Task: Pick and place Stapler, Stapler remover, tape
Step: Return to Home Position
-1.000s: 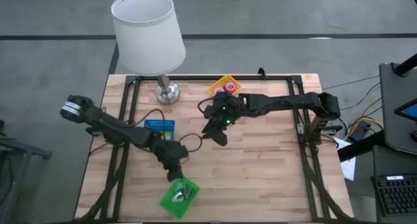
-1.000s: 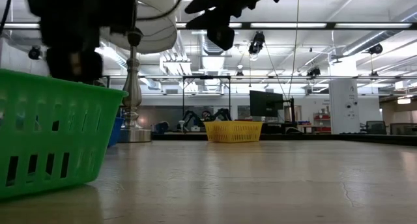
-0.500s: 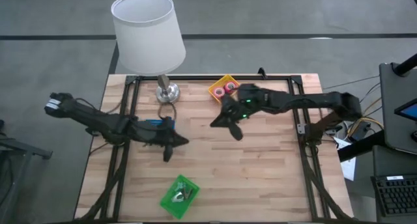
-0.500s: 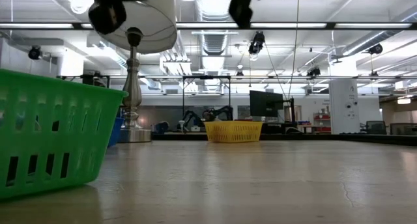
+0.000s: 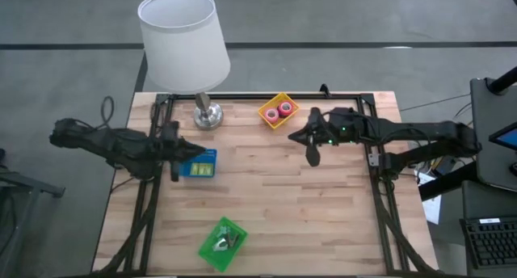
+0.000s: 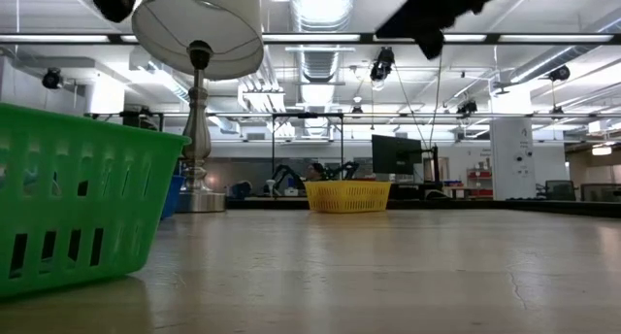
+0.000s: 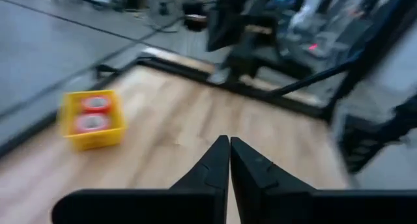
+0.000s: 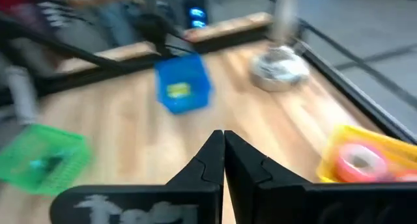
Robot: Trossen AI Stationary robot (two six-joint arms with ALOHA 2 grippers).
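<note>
Two pink and red tape rolls (image 5: 279,111) lie in a yellow basket (image 5: 267,114) at the table's far edge; the left wrist view shows them too (image 7: 92,113). A green basket (image 5: 222,243) near the near edge holds a small metal item. A blue basket (image 5: 199,162) stands left of centre. My left gripper (image 5: 182,151) is shut and hovers high beside the blue basket. My right gripper (image 5: 300,138) is shut too, high above the table right of the yellow basket. Neither holds anything. No stapler is plainly visible.
A lamp with a white shade (image 5: 184,37) stands on its metal base (image 5: 208,116) at the far left, next to the yellow basket. Bare wood lies between the baskets in the table's middle (image 5: 275,197). A dark frame (image 5: 373,161) runs along the table's edges.
My left gripper has risen from over the green basket and drawn back toward the table's left edge, past the blue basket. My right gripper has pulled away from the table's centre toward the right edge. The baskets have not moved.
</note>
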